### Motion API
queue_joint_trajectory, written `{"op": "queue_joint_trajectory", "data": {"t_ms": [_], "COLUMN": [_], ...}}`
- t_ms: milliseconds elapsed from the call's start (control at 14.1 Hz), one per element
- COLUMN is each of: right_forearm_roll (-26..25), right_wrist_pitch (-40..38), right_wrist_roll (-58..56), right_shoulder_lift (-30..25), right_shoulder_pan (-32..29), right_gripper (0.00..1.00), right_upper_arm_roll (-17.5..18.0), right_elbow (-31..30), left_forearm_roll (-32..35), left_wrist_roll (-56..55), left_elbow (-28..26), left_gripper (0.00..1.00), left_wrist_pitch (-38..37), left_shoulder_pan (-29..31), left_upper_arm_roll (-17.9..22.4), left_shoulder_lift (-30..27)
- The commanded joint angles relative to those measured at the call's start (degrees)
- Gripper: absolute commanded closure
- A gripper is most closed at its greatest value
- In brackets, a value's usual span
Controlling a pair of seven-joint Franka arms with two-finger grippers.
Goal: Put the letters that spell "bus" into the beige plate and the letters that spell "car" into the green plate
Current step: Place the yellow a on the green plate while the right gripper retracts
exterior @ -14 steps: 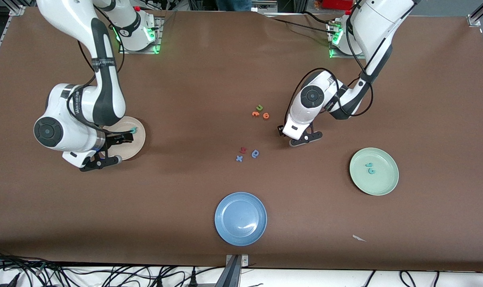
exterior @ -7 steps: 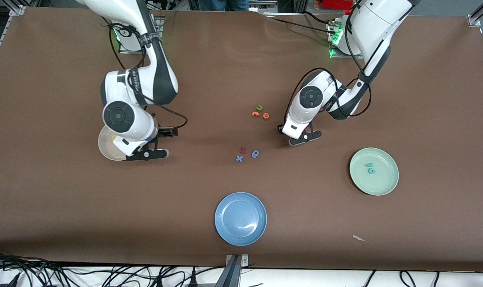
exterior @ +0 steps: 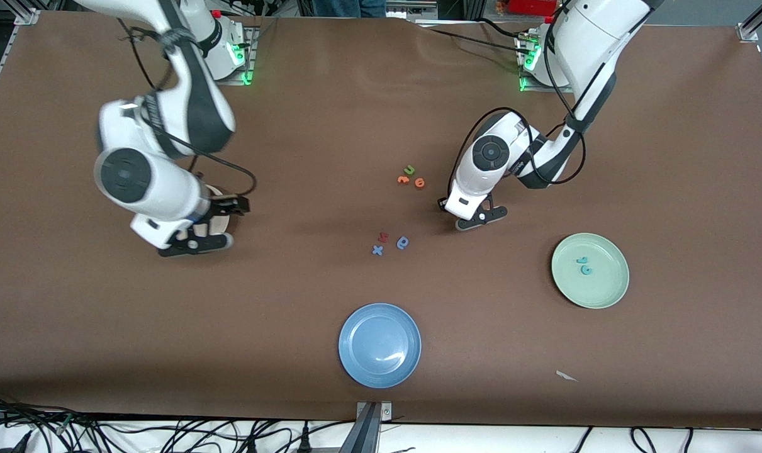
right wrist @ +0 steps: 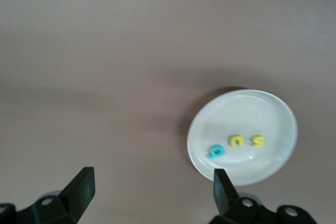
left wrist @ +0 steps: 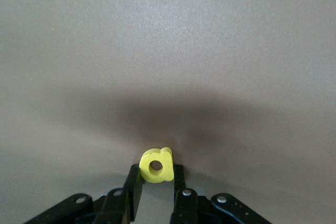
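Front view: the green plate (exterior: 589, 270), toward the left arm's end, holds 2 teal letters; the beige plate (exterior: 220, 221) is mostly hidden under the right gripper (exterior: 214, 221).

Left wrist view: the left gripper (left wrist: 156, 184) pinches the yellow "a" (left wrist: 156, 166), probably the last letter to deliver.

Right wrist view: the right gripper (right wrist: 152, 190) is spread wide over the beige plate (right wrist: 231, 106) with the teal "b" (right wrist: 216, 151), yellow "u" (right wrist: 237, 141) and "s" (right wrist: 258, 140).

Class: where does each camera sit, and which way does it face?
Front view: high across the brown table, facing both arms' bases.
Left wrist view: looks down at the table; left tool shut on small yellow foam letter "a".
Right wrist view: looks down past open right tool at round cream-beige plate.
Shared: front and right wrist views show that plate.
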Motion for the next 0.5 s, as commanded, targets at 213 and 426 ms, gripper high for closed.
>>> {"op": "queue_joint_trajectory", "data": {"t_ms": [213,426], "right_forearm_roll": [-1.6,-1.9], "right_wrist_pitch": [-5.1,-6.0], "right_wrist_roll": [-2.8,-5.0], "right_shoulder_lift": [-15.8,-18.8], "right_shoulder_pan": [-18.3,-19.0], "right_gripper": [0.00,0.00], "right_upper_arm_roll": [10.6,8.2], "right_elbow": [-2.8,-2.0], "left_forearm_roll": [1.8,1.9], "left_wrist_roll": [9.9,23.5], "left_elbow": [12.1,17.2], "left_gripper": [0.85,0.85], "left_wrist_pitch": [-17.5,-25.6], "left_shoulder_pan": [3.6,9.1], "left_upper_arm_roll": [0.5,0.7], "left_shoulder_lift": [-0.2,-0.2]}}
